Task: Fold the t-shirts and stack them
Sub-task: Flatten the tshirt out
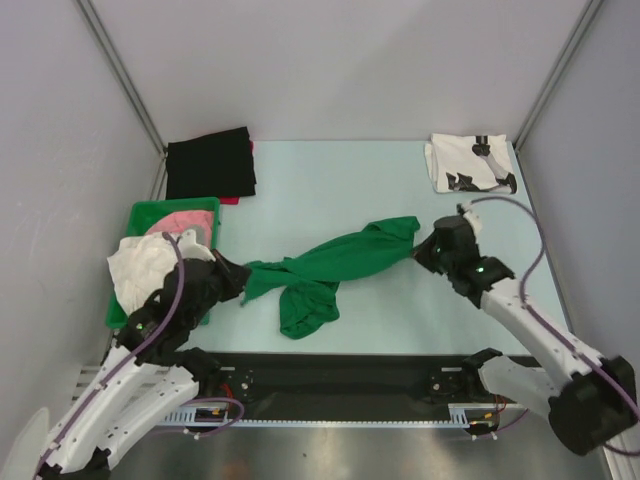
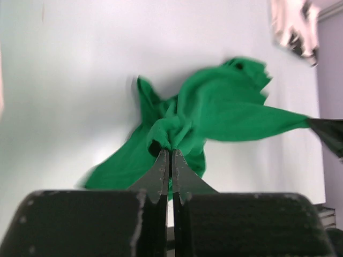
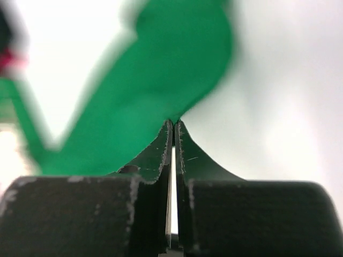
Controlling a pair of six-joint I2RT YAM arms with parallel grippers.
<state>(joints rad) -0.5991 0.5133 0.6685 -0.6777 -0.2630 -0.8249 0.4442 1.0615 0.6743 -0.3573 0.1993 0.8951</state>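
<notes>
Lab: grey encl. walls (image 1: 340, 60), test bench (image 1: 340, 180).

green t-shirt (image 1: 350, 255): soft matt cloth, creased. white printed t-shirt (image 1: 470, 162): same sort of cloth, lying flat. tabletop (image 1: 330, 190): smooth, pale, low sheen. bin (image 1: 175, 204): smooth green plastic. left hand (image 2: 170, 152), right hand (image 3: 174, 123): matt black plastic, scuffed edges.

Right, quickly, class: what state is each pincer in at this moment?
Left pincer: closed, holding one end of the green shirt.
Right pincer: closed, holding the other end of the green shirt.
</notes>
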